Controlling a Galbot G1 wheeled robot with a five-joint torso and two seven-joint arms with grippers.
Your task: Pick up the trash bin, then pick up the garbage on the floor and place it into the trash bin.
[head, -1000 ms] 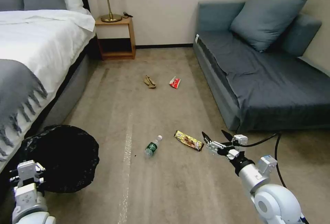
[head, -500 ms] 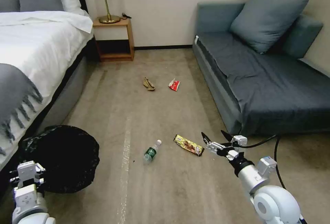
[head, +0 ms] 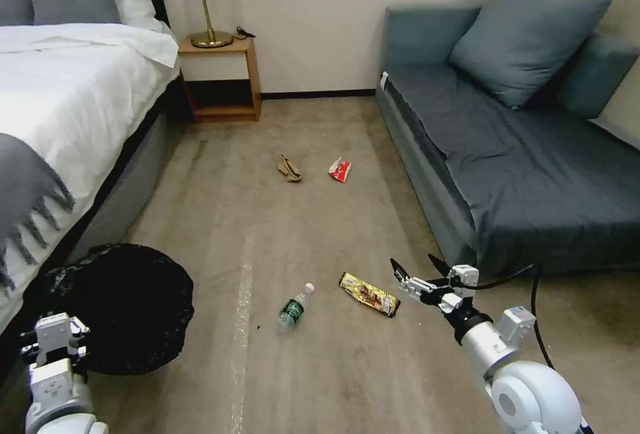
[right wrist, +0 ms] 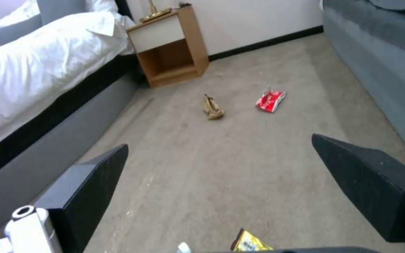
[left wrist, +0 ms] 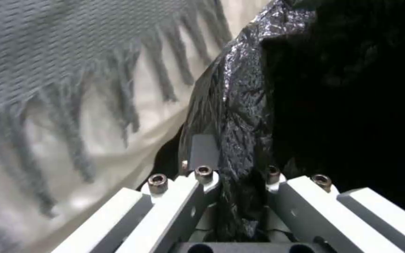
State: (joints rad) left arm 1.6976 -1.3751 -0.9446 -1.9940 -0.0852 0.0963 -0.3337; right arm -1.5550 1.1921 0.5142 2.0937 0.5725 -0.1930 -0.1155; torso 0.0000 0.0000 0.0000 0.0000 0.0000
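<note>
Since a second ago the view shifted slightly (camera, not litter). Left gripper (left wrist: 233, 211) stays clamped on the trash bin (head: 123, 307) liner beside the bed (head: 60, 127); right gripper (head: 417, 273), fingers spread, hovers near the gold-brown wrapper (head: 369, 294), farther from the bed.

To my left stands a bed (head: 73, 87) with white sheets and a grey fringed throw (head: 27, 181). A wooden nightstand (head: 220, 77) holding a brass lamp (head: 203, 1) sits against the far wall. To my right I see a blue-grey sofa (head: 527, 167) with a big cushion (head: 527, 37). Beige carpet (head: 320, 367) covers the floor.
</note>
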